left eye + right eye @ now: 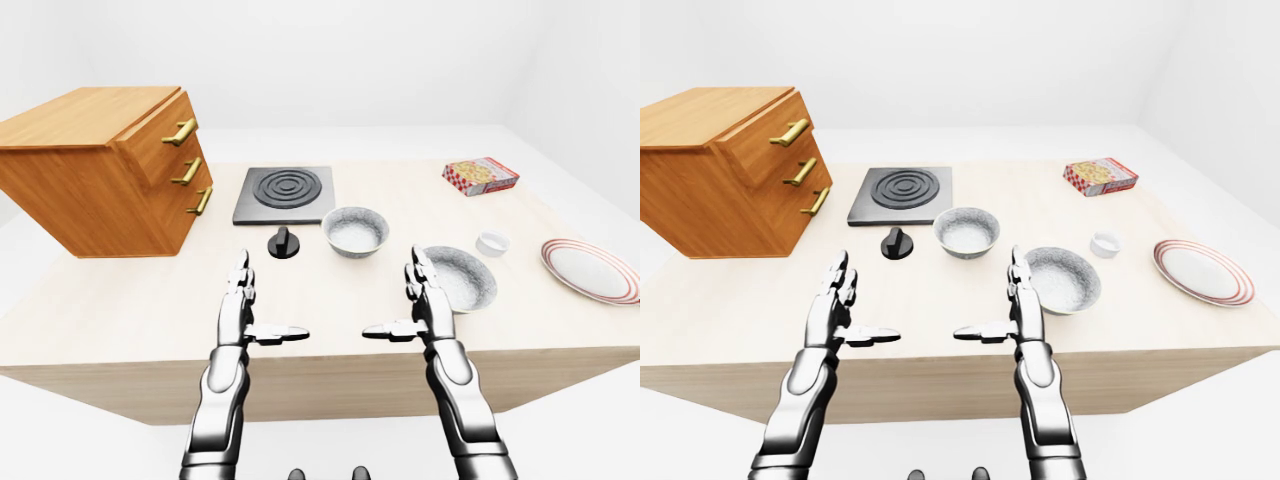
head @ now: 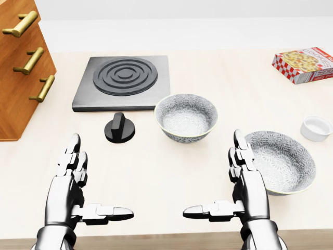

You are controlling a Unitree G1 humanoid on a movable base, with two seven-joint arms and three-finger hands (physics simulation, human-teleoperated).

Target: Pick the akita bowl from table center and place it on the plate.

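Observation:
A grey patterned bowl (image 2: 186, 117) with a white inside stands upright near the middle of the table. A second, wider patterned bowl (image 2: 281, 161) stands to its lower right. The white plate (image 1: 592, 270) with red rim rings lies at the table's right edge. My left hand (image 2: 101, 177) hovers open over the table's near edge, fingers straight and thumb pointing right. My right hand (image 2: 212, 174) mirrors it, open, thumb pointing left, its fingers just left of the wider bowl. Neither hand holds anything, and both are below the centre bowl in the head view.
A wooden drawer cabinet (image 1: 100, 170) with brass handles fills the table's left. A black stove plate (image 2: 124, 80) and a black knob (image 2: 119, 128) lie left of the centre bowl. A red-checked box (image 2: 304, 64) and a small white cup (image 2: 316, 127) stand on the right.

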